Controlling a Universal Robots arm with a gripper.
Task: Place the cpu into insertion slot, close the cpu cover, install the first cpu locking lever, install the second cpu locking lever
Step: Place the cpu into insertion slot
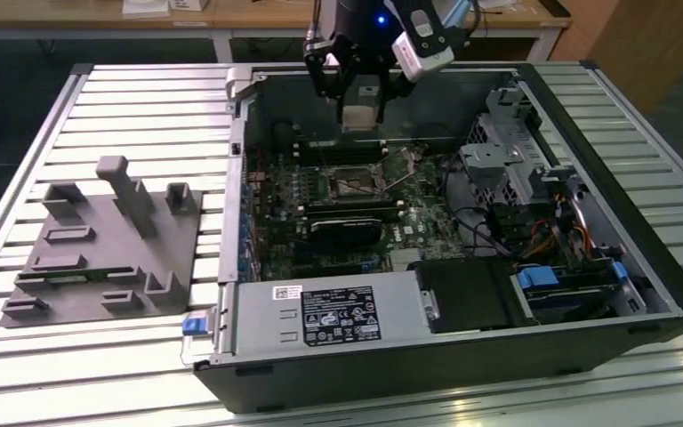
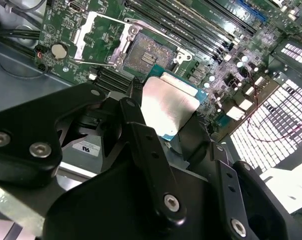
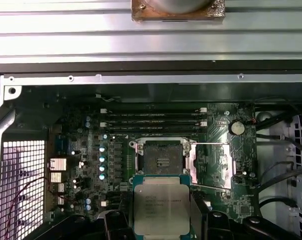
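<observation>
My gripper (image 1: 362, 93) hangs over the back of the open computer case, shut on the cpu (image 1: 362, 114). In the first wrist view the cpu (image 3: 161, 205) shows its silvery top with a blue-green edge, held between the black fingers (image 3: 115, 222). The insertion slot (image 3: 163, 159) lies open on the green motherboard just beyond the chip, dark with a silver rim, and the chip is above it and apart from it. The cpu cover (image 3: 207, 165) is flipped open beside the slot. Two thin wire levers (image 3: 211, 145) stand released along it. The second wrist view shows the cpu (image 2: 168, 107), slot (image 2: 145, 52) and cover (image 2: 98, 37).
Memory slots (image 3: 153, 120) run along the far side of the socket. A silver-grey label-bearing box (image 1: 335, 316) and cables with drive bays (image 1: 532, 222) fill the case's near and right sides. A grey fixture (image 1: 92, 249) stands on the slatted table (image 1: 140, 116) at the exterior view's left.
</observation>
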